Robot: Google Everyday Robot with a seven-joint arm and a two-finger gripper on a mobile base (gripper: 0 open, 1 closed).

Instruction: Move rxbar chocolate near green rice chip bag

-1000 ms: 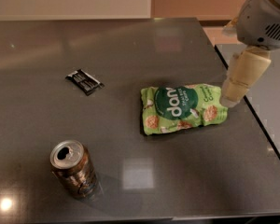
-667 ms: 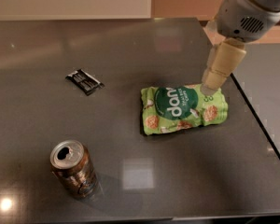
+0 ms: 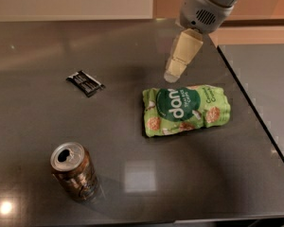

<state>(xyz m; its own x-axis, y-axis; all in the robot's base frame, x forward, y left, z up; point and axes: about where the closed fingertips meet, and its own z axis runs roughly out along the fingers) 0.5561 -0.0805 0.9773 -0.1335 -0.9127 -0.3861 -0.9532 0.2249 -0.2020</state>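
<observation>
Rxbar chocolate [image 3: 85, 82] is the smallest thing on the scene, so take the setting first. A wide dark glossy table [image 3: 33, 122] fills nearly the whole view, with its right edge running down diagonally on the right.

The robot's grey arm [image 3: 206, 6] comes in from the top right. From it the cream-coloured gripper [image 3: 171, 74] slants down and to the left, hanging over the table just above the upper left corner of the green rice chip bag [image 3: 185, 109]. Its two fingers [image 3: 182, 53] are wide open, though seen edge-on they overlap into what looks like one tapering block. They hold nothing and touch nothing that can be made out.

The green rice chip bag lies flat on its side, right of the table's middle, with its round dark green logo facing up. A brown drink can [image 3: 75, 171] stands upright near the front left, its opened top showing, well apart from the bag.

The rxbar chocolate, a small flat black wrapper with white lettering, lies tilted on the left part of the table, behind the can. It sits well to the left of the fingertips and a little lower in the view, with bare tabletop between them. It is also well apart from the bag.
</observation>
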